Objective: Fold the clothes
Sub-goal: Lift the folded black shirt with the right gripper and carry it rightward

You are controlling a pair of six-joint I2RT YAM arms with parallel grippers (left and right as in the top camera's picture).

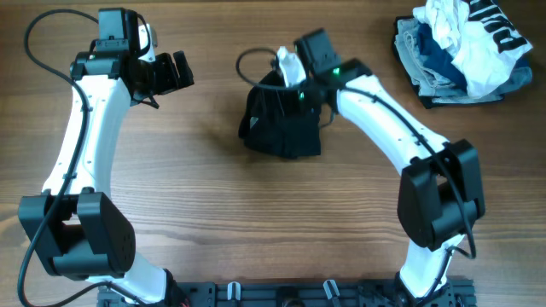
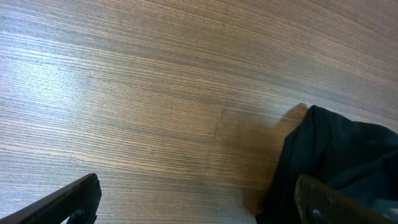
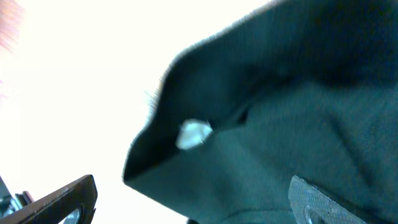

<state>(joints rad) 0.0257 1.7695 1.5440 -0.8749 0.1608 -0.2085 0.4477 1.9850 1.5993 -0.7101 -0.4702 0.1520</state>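
Note:
The black garment (image 1: 283, 121) lies bunched in a compact heap at the middle of the table. My right gripper (image 1: 293, 72) is at the heap's far top edge. In the right wrist view its jaws (image 3: 196, 202) are spread wide, with the dark fabric (image 3: 280, 124) filling the space between them; a small white spot (image 3: 194, 134) shows on a fold. My left gripper (image 1: 177, 72) is open and empty, to the left of the heap and apart from it. In the left wrist view its jaws (image 2: 199, 205) are over bare wood, with the garment's edge (image 2: 342, 162) by the right finger.
A heap of white, black-lettered and light-blue clothes (image 1: 461, 47) sits at the far right corner. The wooden table (image 1: 171, 188) runs around the black heap. The arm bases stand at the near edge.

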